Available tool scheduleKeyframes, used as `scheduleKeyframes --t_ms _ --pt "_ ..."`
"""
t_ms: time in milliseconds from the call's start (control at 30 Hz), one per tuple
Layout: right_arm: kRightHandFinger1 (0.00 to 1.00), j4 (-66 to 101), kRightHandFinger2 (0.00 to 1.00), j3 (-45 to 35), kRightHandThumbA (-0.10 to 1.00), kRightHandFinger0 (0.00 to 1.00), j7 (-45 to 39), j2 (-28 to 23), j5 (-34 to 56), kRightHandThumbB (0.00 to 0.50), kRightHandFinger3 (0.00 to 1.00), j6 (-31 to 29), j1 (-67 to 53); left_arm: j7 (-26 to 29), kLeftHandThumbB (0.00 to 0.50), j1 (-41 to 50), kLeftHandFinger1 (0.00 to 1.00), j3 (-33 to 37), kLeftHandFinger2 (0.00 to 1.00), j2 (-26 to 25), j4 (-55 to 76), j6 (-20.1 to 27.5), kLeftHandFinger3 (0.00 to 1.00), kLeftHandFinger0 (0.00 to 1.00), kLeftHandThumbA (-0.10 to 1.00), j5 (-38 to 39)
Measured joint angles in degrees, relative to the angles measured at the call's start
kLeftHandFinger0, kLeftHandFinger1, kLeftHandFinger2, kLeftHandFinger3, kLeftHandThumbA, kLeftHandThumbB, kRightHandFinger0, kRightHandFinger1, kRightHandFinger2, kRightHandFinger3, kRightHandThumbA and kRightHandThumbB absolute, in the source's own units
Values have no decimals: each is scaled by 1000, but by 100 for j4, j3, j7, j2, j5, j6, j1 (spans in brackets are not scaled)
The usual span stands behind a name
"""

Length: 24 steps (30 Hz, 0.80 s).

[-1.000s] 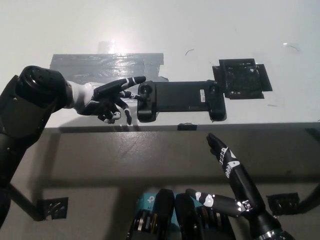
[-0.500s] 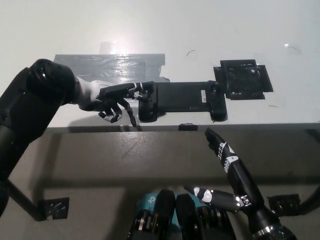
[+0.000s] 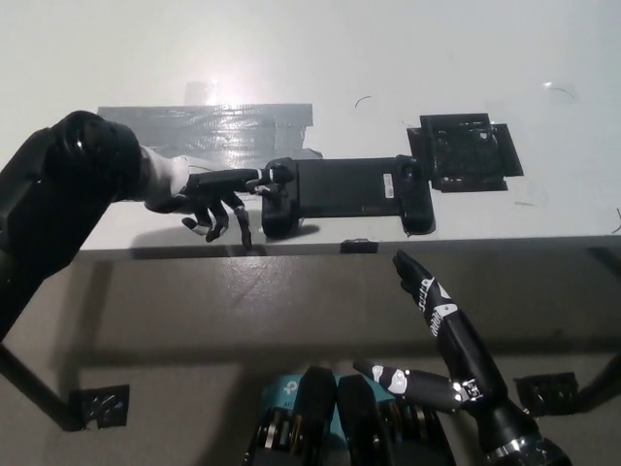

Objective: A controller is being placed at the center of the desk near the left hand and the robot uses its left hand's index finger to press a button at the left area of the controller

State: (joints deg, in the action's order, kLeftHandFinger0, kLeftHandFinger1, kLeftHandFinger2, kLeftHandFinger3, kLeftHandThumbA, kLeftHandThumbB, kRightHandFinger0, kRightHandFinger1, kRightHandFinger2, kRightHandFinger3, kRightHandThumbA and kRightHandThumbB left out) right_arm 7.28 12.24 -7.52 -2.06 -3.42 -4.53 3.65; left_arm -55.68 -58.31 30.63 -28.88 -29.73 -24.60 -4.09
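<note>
Since 1 s ago left hand [image 3: 209, 197] has reached further right, forefinger tip now touching left end of controller [image 3: 344, 193]; other fingers hang curled, spread apart, gripping nothing. Grey tape patch [image 3: 209, 121] lies on bench [image 3: 291, 49] just beyond the hand. Controller sits mid-bench near front edge; black square pad [image 3: 466, 152] at its far-right corner. Button itself too dark to make out. Right hand [image 3: 432, 335] rests below bench edge, fingers apart, holding nothing.

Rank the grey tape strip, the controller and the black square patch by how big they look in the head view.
1. Grey tape strip, the longest.
2. Controller, shorter than the tape but close in area; treat that order as unsure.
3. Black square patch, clearly smallest.
</note>
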Motion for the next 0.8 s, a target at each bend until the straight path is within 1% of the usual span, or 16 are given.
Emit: scheduleKeyframes --t_ms 33,100,133,200,333,367,400,433,467,500,533,567,600,633,667,800 --pt "1000 0 1000 0 906 1000 -1 0 0 235 1000 2 -1 -37 500 42 206 -65 483 -6 45 -11 1000 13 1000 53" --pt "1000 -11 1000 7 909 1000 -1 -4 0 242 1000 3 -1 -104 496 220 141 -286 433 -37 281 -36 1000 0 1000 292" --pt "1000 -16 1000 12 906 1000 -2 -5 0 242 1000 3 -4 -107 467 324 147 -356 427 -70 462 -41 1000 0 1000 431" --pt "1000 -17 1000 20 890 1000 -2 -4 1 240 1000 3 -16 -100 451 453 148 -461 418 -116 761 -50 1000 0 1000 634" --pt "1000 -45 1000 23 890 1000 -1 -6 2 246 1000 6 -20 -44 415 673 200 -638 500 -222 1339 -61 1000 22 1000 1076" --pt "1000 -53 1000 23 891 1000 -1 -6 2 247 1000 8 -21 -13 392 737 241 -657 533 -263 1458 -60 1000 49 1000 1190" --pt "1000 -61 1000 24 898 1000 -1 -7 2 246 1000 10 -22 27 356 790 304 -667 570 -290 1567 -61 1000 97 1000 1294" --pt "1000 -73 1000 24 897 1000 -1 -7 2 244 1000 12 -22 67 342 878 366 -699 574 -318 1686 -61 1000 188 1000 1393" --pt "1000 -89 1000 25 889 1000 -1 -7 2 239 1000 14 -23 106 338 970 407 -761 540 -332 1837 -63 1000 328 1000 1500" --pt "1000 -108 1000 26 888 1000 -1 -7 2 239 1000 15 -23 164 337 1101 411 -862 502 -339 2017 -65 1000 382 1000 1610" --pt "1000 -119 1000 29 876 1000 -1 -6 2 240 1000 16 -22 224 345 1226 463 -974 448 -340 2199 -69 1000 717 1000 1695" --pt "1000 -132 1000 32 875 1000 -2 -7 2 242 1000 17 -23 301 340 1430 492 -1117 496 -338 2462 -72 1000 744 1000 1803" --pt "1000 -140 1000 35 871 1000 -2 -7 3 251 1000 18 -23 372 332 1595 730 -1268 714 -338 2722 -75 1000 944 1000 1908" --pt "1000 -146 1000 36 871 1000 -2 -7 4 250 1000 19 -22 449 299 1791 915 -1404 887 -329 2972 -76 1000 1000 1000 1971" --pt "1000 -152 1000 37 875 1000 -2 -7 5 246 1000 20 -23 530 297 2038 1000 -1573 1000 -291 3233 -78 1000 1000 1000 2018" --pt "1000 -200 1000 39 878 1000 -3 -5 9 245 1000 20 -25 909 308 3193 1000 -2158 1000 150 4175 -61 1000 1000 1000 2021"
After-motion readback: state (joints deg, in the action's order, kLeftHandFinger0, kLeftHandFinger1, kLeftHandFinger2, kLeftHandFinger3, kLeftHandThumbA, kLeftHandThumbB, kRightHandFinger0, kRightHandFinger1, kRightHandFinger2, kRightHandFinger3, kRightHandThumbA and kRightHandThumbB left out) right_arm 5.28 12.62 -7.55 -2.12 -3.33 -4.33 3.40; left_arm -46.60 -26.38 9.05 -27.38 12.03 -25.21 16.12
